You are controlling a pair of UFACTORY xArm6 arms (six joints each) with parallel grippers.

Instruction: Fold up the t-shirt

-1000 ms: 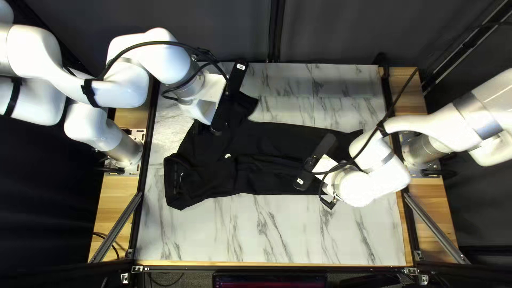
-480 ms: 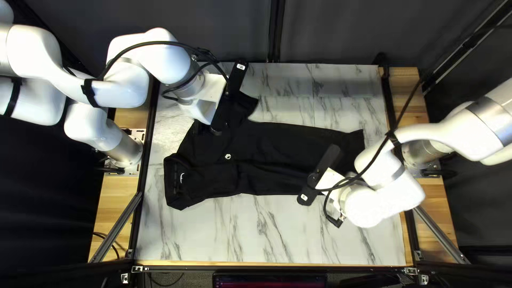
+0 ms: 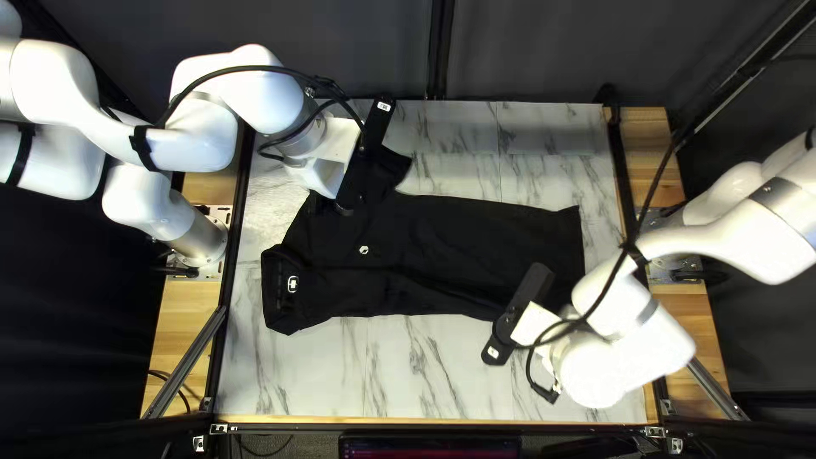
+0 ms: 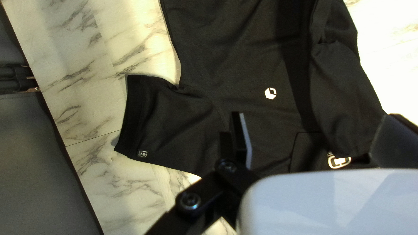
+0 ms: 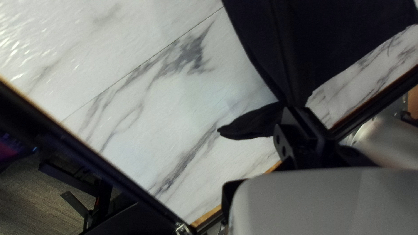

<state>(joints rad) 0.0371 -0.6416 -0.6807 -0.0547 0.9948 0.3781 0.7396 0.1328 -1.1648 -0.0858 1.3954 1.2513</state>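
The t-shirt (image 3: 450, 229) lies mid-frame in the top left view, on the worktop (image 3: 425, 374); right claw (image 5: 299, 111) clamped on its cloth, left claw (image 4: 317, 126) spread apart; probably straightening before folding; next, lower that edge flat, then release.

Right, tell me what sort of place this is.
Probably a robotics lab or test cell: two white jointed robot arms stand at either side of a white marble-patterned table, and a dark fabric curtain hangs behind it, seemingly screening off the workspace.
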